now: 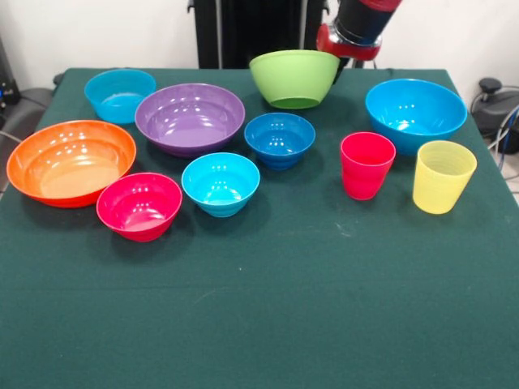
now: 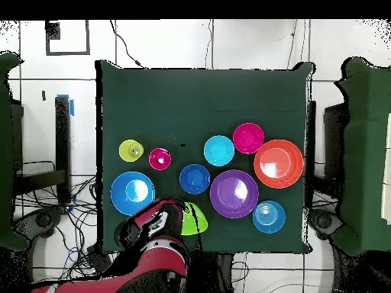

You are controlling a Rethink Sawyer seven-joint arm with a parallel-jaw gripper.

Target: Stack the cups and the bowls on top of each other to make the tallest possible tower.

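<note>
The lime green bowl (image 1: 293, 77) is held tilted in my gripper at the table's far side in the front view. My gripper (image 1: 339, 68) is at its right rim, mostly hidden behind the bowl. In the overhead view the arm (image 2: 153, 229) covers part of this bowl (image 2: 195, 221). The other bowls stand apart, open side up: orange (image 1: 71, 162), purple (image 1: 189, 117), pink-red (image 1: 139, 205), cyan (image 1: 220, 182), dark blue (image 1: 280, 138), light blue (image 1: 120, 93), large blue (image 1: 415, 113). The red-pink cup (image 1: 366, 164) and yellow cup (image 1: 443, 176) stand upright side by side. Nothing is stacked.
The dark green tablecloth (image 1: 259, 308) covers the table. Cables and black stands (image 2: 46, 206) lie off the table's sides in the overhead view.
</note>
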